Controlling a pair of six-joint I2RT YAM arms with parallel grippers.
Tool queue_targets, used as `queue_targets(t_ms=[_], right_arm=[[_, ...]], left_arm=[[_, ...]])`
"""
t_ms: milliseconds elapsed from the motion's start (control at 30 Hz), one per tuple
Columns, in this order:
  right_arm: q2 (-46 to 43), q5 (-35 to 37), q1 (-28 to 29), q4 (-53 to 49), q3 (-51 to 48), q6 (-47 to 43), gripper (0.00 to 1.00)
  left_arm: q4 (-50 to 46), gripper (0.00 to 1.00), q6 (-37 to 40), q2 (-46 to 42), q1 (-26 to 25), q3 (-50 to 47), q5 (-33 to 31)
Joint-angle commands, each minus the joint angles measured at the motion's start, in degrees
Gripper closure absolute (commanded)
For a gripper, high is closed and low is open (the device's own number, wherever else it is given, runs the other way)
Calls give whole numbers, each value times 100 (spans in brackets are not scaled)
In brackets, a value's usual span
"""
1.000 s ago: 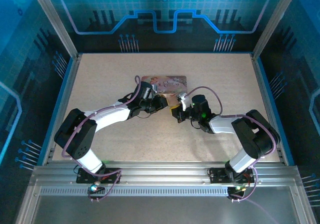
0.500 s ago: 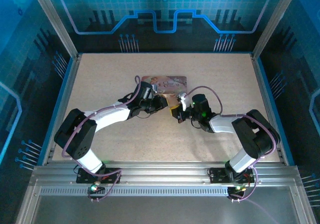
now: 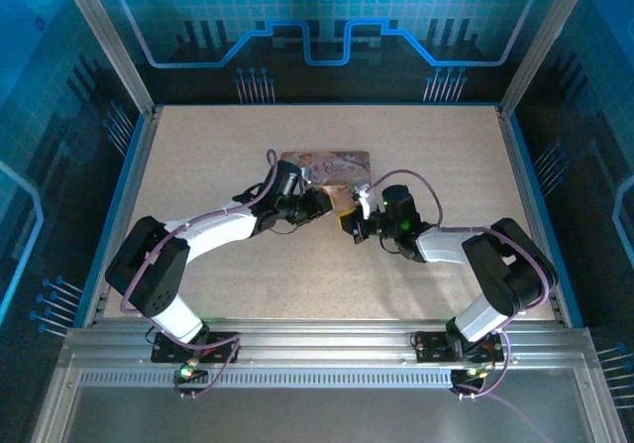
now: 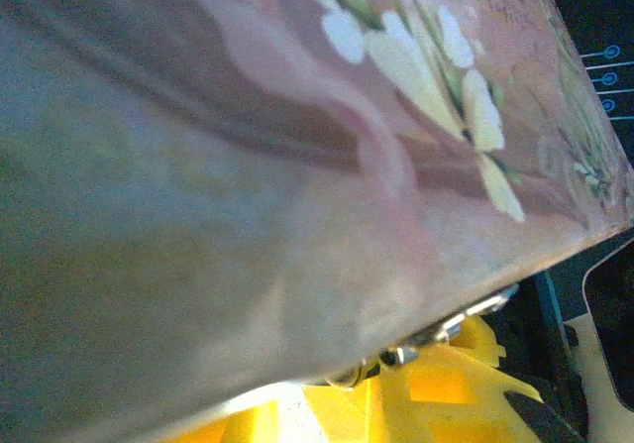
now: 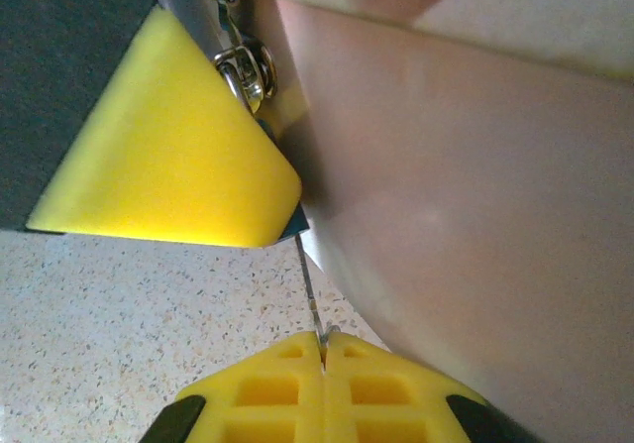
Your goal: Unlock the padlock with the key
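The thin, dark metal key [image 5: 307, 289] juts from the right gripper [image 5: 322, 349], whose waffled yellow pads are pinched together on it. The key's tip meets the small bluish padlock [image 5: 291, 225]. The left gripper [image 3: 319, 203] seems clamped on the padlock, against the glossy pink tin [image 3: 327, 163]. Both arms reach inward.

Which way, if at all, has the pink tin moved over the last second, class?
No. In the top view the pink tin keeps the same gap from the table's far edge, with no shift either way.
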Motion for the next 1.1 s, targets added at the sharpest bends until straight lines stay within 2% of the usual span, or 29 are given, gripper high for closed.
queue_targets(t_ms=[0,633,1067], right_arm=[[-205,-181,-117,502,288,-26,100],[4,-602,-277,476,506,30,100],[115,-478,-204,685,176,111,100]], left_arm=[[-169,82,129,-209,-95,158,726],[-193,82,139,-178,-82,173,722],[37,82,-144,-213,-31,151,633]])
